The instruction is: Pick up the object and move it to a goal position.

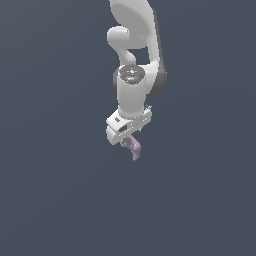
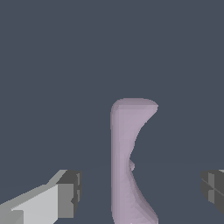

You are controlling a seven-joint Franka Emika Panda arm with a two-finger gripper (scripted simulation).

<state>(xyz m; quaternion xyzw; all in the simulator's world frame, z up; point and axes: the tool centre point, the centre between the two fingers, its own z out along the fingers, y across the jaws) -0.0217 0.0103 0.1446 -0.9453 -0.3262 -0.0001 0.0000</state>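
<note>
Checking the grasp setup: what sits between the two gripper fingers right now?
The wrist view shows only the lilac object between the fingers, with bare gaps on either side; neither finger touches it.

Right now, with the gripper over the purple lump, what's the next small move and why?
Probably close the fingers. In the wrist view the lump stands between the two dark finger pads, with open gaps on both sides, so nothing grips it yet. The exterior view shows the gripper right above the lump, though how far down the fingers reach is hard to tell, so a slight descent first may help.
</note>
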